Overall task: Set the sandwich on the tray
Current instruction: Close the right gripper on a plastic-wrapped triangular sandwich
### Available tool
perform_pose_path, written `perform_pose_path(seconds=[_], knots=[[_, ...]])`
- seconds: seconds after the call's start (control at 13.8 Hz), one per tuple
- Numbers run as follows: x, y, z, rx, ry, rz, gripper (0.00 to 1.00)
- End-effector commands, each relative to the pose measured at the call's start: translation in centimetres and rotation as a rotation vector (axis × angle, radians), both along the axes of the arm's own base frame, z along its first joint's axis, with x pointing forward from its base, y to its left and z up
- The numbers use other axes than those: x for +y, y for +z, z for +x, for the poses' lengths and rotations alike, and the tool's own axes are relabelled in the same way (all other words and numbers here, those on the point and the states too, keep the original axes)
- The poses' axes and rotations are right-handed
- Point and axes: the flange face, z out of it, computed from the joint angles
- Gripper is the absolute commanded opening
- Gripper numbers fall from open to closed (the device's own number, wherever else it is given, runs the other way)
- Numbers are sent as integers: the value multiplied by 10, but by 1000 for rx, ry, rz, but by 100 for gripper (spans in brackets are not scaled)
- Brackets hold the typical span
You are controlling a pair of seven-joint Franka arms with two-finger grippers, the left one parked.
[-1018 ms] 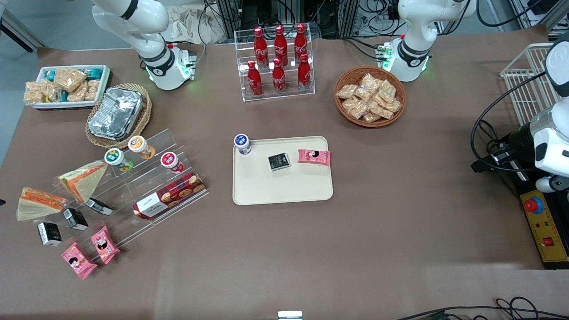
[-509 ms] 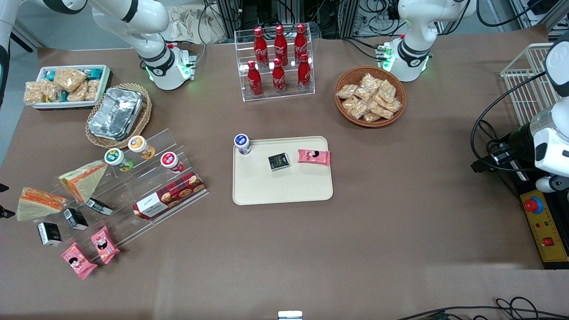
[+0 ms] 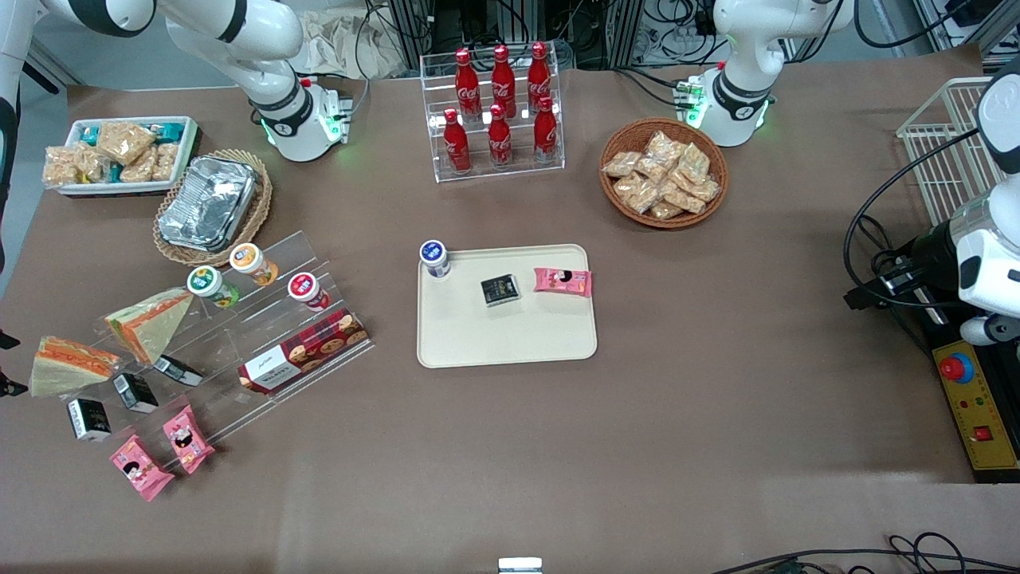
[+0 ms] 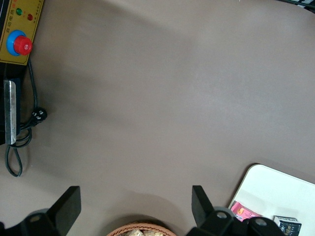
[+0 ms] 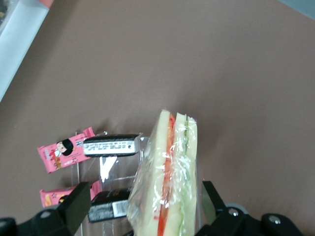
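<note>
Working arm's end of the table: gripper [image 3: 7, 364] at the frame edge, fingers spread wide, not closed on anything. The wrist view has the fingers [image 5: 74, 206] standing either side of the sandwich [image 5: 167, 187], cut edge with the red stripe facing up; contact cannot be told. The sandwich [image 3: 70, 365] lies on the clear stepped stand [image 3: 263, 319], nearer the front camera than the green-striped wedge [image 3: 147, 319]. To do well: centre over the wedge's thick part, close gently since wrap and bread will crush, and lift clear of the small black packs [image 3: 134, 391] before travelling. The tray [image 3: 510, 339], mid-table, carries a blue-lidded cup [image 3: 434, 257], a black pack [image 3: 500, 289] and a pink pack [image 3: 562, 281]; its bare half nearer the camera looks the best landing spot. Against a second ago: fingertips have come further into view and sit slightly lower; sandwich and tray unmoved.
</note>
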Motion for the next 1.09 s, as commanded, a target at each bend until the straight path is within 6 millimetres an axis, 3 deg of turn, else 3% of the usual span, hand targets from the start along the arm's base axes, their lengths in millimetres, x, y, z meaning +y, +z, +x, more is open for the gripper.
perform_pose_path(seconds=[0.0, 0.8, 1.02], knots=[[-2, -11, -1, -29, -17, 31, 100], [12, -56, 0, -29, -23, 47, 100], [12, -65, 2, -17, 66, 40, 96]])
